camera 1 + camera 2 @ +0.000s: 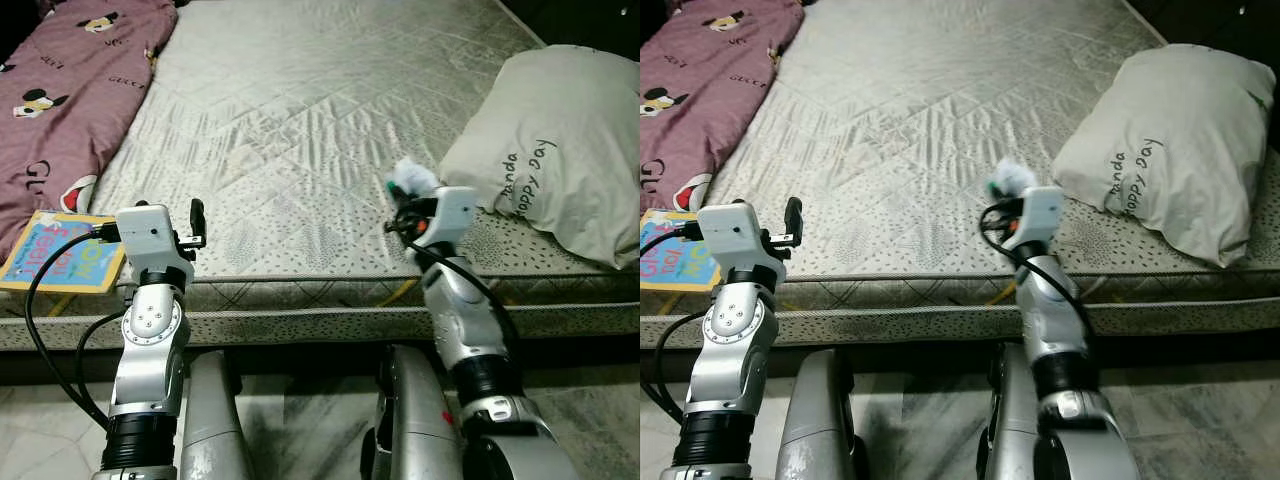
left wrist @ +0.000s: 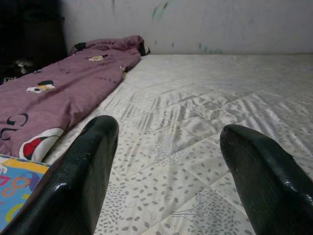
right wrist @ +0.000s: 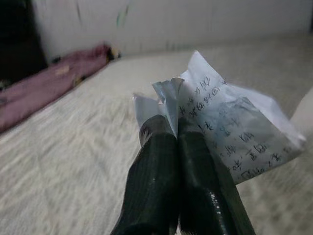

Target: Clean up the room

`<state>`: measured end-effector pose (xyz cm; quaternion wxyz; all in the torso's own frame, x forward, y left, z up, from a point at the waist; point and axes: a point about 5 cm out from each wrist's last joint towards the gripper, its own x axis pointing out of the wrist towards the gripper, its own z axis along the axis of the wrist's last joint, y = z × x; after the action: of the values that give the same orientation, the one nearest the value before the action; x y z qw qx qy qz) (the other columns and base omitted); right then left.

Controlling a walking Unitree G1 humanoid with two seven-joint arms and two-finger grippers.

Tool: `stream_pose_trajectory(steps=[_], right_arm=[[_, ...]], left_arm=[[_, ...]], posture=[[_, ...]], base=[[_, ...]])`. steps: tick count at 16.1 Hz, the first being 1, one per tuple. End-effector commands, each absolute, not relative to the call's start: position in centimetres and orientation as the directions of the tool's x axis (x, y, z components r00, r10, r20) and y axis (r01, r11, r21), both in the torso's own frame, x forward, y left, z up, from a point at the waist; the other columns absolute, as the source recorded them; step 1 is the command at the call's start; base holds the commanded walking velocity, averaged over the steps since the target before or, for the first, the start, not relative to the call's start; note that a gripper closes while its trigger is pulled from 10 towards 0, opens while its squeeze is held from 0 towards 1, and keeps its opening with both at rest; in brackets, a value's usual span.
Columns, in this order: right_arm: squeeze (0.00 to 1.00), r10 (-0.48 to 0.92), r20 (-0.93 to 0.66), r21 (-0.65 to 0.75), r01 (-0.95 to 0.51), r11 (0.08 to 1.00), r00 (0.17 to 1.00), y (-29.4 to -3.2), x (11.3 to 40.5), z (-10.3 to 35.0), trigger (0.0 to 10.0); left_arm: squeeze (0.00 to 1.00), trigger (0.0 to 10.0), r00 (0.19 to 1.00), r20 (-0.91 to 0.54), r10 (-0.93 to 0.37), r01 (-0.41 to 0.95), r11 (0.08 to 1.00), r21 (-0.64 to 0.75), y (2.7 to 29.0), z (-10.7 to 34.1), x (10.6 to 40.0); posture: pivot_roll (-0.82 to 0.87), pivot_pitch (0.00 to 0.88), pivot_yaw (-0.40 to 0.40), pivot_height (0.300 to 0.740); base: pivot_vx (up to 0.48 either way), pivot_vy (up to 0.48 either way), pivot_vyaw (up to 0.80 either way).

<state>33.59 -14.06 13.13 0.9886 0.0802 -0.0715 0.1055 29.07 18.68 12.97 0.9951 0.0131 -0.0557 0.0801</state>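
My right gripper (image 3: 177, 142) is shut on a crumpled sheet of paper (image 3: 230, 132) with handwriting, held just above the near edge of the bare mattress (image 1: 330, 120). From the head the paper (image 1: 412, 178) shows as a white wad at the tip of the right arm. My left gripper (image 2: 166, 161) stands open over the near left part of the mattress, nothing between its fingers (image 2: 85, 171). A colourful children's book (image 1: 62, 250) lies at the mattress's near left corner, beside the left arm.
A maroon blanket (image 1: 70, 80) with cartoon prints lies along the mattress's left side. A pale pillow (image 1: 565, 150) with lettering rests at the right. The quilted middle of the mattress is bare. A marbled floor (image 1: 300, 420) lies below, by my legs.
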Motion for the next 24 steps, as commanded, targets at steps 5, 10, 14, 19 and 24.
stream_pose_trajectory(steps=[5,10,14,19,24], right_arm=[[0.0,0.183,0.204,0.101,-0.207,0.973,0.962,-15.5,30.5,13.9,10.0],[0.0,0.217,0.201,0.067,-0.234,0.97,0.955,-15.1,29.7,14.9,10.0],[0.0,0.202,0.166,0.061,-0.214,0.975,0.965,-15.6,28.6,14.6,10.0],[0.0,0.213,0.143,0.052,-0.222,0.974,0.967,-15.4,28.1,14.7,10.0],[0.0,0.204,0.105,0.04,-0.209,0.977,0.973,-15.4,28.0,14.5,10.0]], left_arm=[[0.0,10.0,0.976,0.12,0.183,-0.187,0.982,0.03,19.3,12.6,28.3],[0.0,10.0,0.983,0.101,0.152,-0.155,0.987,0.027,18.6,12.1,27.8],[0.0,10.0,0.989,0.043,0.14,-0.141,0.99,0.027,18.2,10.7,26.4],[0.0,10.0,0.99,0.049,0.132,-0.134,0.99,0.038,18.5,11.1,26.4],[0.0,10.0,0.991,0.049,0.127,-0.129,0.991,0.032,18.0,11.3,26.3]], posture=[[-0.03,0.0,0.013,0.529],[-0.04,0.0,0.012,0.581],[-0.05,0.0,0.027,0.625],[-0.05,0.0,0.024,0.677],[-0.06,0.0,0.019,0.701]], base=[[0.0,0.0,0.0],[0.0,0.0,0.0],[0.0,0.0,0.0],[0.0,0.0,0.0],[0.0,0.0,0.0]])
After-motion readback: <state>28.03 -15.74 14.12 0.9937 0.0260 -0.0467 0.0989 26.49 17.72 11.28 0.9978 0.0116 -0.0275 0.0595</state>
